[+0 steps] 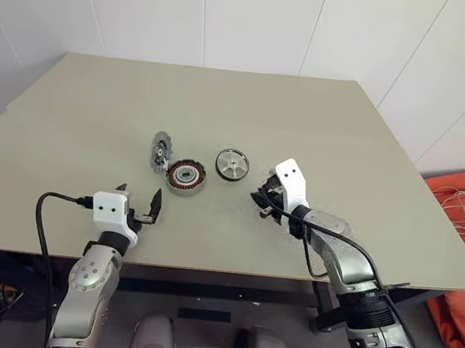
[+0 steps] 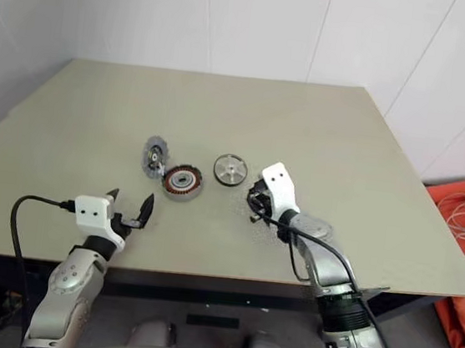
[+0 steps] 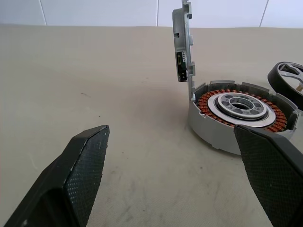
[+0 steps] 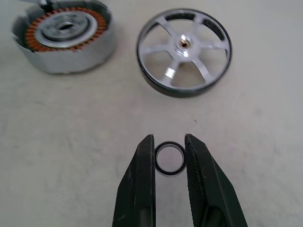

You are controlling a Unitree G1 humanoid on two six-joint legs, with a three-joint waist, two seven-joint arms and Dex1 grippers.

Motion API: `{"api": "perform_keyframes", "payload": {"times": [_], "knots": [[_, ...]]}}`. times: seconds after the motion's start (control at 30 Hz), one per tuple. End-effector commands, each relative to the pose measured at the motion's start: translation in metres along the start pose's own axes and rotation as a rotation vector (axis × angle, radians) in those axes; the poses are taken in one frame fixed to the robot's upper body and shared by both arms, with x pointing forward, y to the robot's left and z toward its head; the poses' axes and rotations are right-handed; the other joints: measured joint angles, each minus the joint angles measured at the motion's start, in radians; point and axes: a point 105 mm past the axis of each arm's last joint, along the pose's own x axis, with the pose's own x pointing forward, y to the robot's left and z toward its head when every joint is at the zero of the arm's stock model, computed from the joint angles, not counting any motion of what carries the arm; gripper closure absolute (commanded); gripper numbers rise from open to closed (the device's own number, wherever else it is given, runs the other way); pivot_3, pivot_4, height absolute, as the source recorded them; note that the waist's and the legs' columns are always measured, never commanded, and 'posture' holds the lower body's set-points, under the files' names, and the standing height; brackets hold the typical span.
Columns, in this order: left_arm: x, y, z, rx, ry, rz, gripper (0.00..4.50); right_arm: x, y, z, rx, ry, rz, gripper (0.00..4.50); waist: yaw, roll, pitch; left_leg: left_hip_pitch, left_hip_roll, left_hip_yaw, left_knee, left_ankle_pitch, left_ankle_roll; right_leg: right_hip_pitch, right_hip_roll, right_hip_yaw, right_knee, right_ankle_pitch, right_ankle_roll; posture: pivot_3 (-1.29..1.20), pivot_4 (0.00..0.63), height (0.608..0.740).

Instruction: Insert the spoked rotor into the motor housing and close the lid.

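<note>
While the right pincer (image 4: 169,156) hangs low over the beige counter (image 1: 79,115), its two black fingers (image 4: 142,175) are pinched onto a small dark ring (image 4: 170,159), which sits upright between their tips. Just ahead of it, the spoked rotor (image 4: 183,52) lies flat on the counter, a silver wheel with broad spokes, a dark outer rim and a small centre hub. Beside the rotor, on the robot's left, stands the motor housing (image 1: 187,175), a short round cup with copper-orange windings ringing a silver hub, its top uncovered. The lid (image 3: 183,47), a grey disc with a notched rim, stands on edge right against the housing's far-left side, apparently leaning on its wall. Rotor and housing are near each other but apart.

At the near edge of the counter, well short of the housing, the left pincer (image 1: 139,201) points forward with its fingers (image 3: 80,170) spread wide and nothing between them. From the left wrist view the housing and upright lid lie ahead of it.
</note>
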Motion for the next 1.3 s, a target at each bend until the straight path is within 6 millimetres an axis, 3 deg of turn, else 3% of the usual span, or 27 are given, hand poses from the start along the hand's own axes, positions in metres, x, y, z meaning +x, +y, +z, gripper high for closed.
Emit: {"api": "perform_keyframes", "payload": {"times": [0.03, 0.5, 0.93, 1.3], "knots": [[0.002, -0.001, 0.009, 0.005, -0.036, -0.004, 0.00, 0.005, 0.007, 0.029, -0.047, -0.076, 0.034, 3.93, 0.000, 0.000, 0.000, 0.000, 0.000, 0.000, 0.000, 0.000, 0.000, 0.000, 0.000, 0.000, 0.000, 0.000, 0.000, 0.00, 0.000, 0.740], [0.003, -0.001, 0.008, -0.001, -0.034, 0.006, 0.00, 0.052, 0.041, 0.048, -0.107, -0.087, 0.154, 3.93, 0.000, 0.000, 0.000, -0.003, 0.000, 0.000, 0.000, 0.000, 0.000, -0.003, 0.000, 0.000, 0.000, 0.000, 0.000, 0.00, 0.000, 0.740], [0.001, -0.001, 0.007, -0.003, -0.031, 0.004, 0.00, 0.077, 0.054, 0.054, -0.146, -0.091, 0.195, 3.93, 0.000, 0.000, 0.000, -0.006, 0.000, 0.000, 0.000, 0.000, 0.000, -0.005, 0.000, 0.000, 0.001, 0.001, -0.001, 0.00, 0.000, 0.740], [-0.001, -0.001, 0.006, -0.005, -0.028, 0.004, 0.00, 0.095, 0.069, 0.071, -0.179, -0.125, 0.242, 3.93, -0.001, 0.000, 0.000, -0.006, 0.000, 0.000, 0.000, 0.000, 0.000, -0.006, 0.000, 0.000, 0.001, 0.004, -0.006, 0.00, 0.000, 0.740]]}}
